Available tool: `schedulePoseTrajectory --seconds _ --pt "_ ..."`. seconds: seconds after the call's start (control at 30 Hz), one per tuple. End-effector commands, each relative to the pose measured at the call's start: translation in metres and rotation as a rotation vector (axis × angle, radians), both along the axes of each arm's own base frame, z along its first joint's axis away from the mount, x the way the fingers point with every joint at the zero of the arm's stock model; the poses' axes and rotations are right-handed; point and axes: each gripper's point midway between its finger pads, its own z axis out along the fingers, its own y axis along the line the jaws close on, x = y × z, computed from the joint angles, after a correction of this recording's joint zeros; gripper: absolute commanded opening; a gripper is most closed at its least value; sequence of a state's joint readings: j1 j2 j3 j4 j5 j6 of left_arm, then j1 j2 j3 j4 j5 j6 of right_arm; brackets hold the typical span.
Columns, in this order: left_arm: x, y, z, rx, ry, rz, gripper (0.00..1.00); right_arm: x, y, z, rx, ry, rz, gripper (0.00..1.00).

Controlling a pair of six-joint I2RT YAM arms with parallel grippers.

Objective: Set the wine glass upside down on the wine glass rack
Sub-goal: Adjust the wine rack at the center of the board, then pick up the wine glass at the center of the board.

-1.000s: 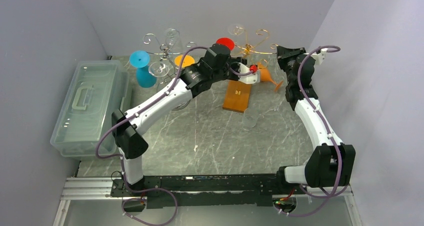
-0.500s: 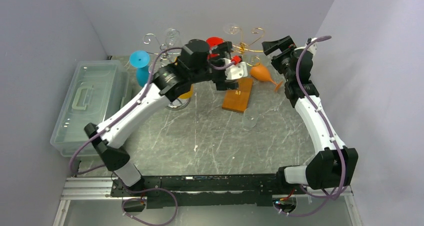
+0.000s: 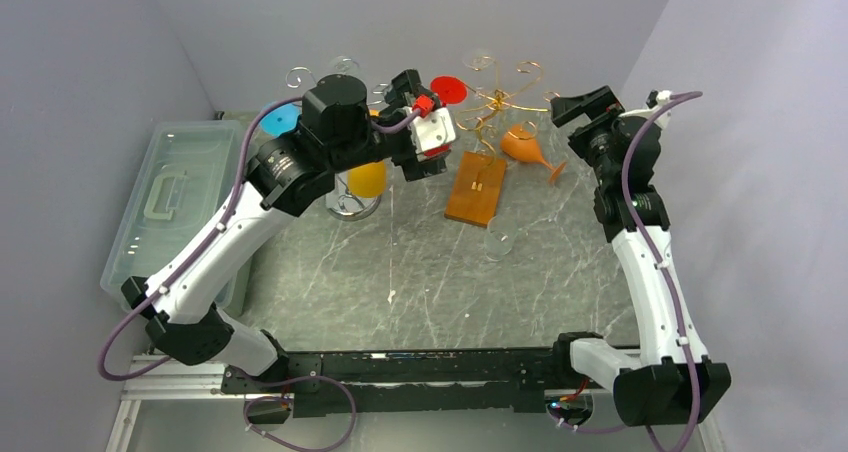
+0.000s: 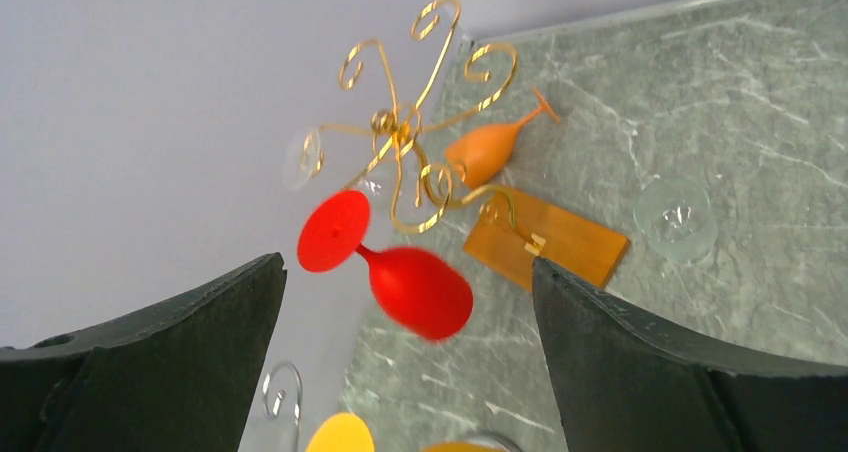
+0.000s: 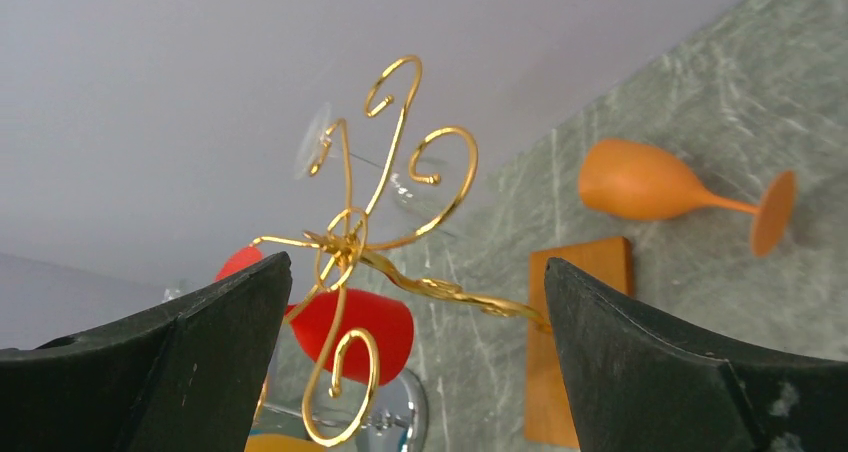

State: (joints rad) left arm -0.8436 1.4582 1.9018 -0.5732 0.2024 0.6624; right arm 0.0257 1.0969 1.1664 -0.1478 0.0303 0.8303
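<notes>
The grey surface (image 3: 420, 272) carries a gold wire rack (image 3: 495, 99) toward 1 o'clock. The left end effector (image 4: 405, 267) and the right end effector (image 5: 417, 260) both gape wide, holding nothing, one on each side of the rack. A red wine glass (image 4: 415, 290) hangs bowl-down at the rack's 9 o'clock. An orange wine glass (image 3: 525, 149) lies on its side at the rack's 4 o'clock.

Top view: left arm (image 3: 300, 162) hides most of the blue glass (image 3: 279, 118) and the stem of the silver rack (image 3: 298, 75). Left wrist: yellow glass (image 4: 342, 434) cut by bottom edge; red glass (image 4: 415, 287) bowl slightly blurred.
</notes>
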Motion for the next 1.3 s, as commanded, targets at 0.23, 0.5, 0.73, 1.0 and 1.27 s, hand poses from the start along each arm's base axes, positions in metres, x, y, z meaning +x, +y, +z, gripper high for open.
schedulePoseTrajectory --seconds 0.23,0.5,0.73,1.0,1.27 --pt "0.037 0.078 0.013 -0.144 0.226 0.288 0.99 -0.073 0.0 -0.043 -0.209 0.12 0.089 1.0" --pt "0.032 0.124 -0.012 -0.164 0.3 0.39 1.0 -0.111 0.024 -0.163 -0.173 0.36 0.226 1.0" --pt "0.003 0.137 -0.05 -0.119 0.448 0.405 0.99 -0.112 0.033 -0.207 -0.243 0.492 0.259 1.0" --pt "-0.019 0.143 -0.082 -0.12 0.528 0.408 0.99 -0.098 0.041 -0.249 -0.242 0.598 0.281 0.73" --pt "-0.019 0.14 -0.098 -0.094 0.54 0.39 0.99 -0.09 0.046 -0.27 -0.261 0.653 0.303 0.67"
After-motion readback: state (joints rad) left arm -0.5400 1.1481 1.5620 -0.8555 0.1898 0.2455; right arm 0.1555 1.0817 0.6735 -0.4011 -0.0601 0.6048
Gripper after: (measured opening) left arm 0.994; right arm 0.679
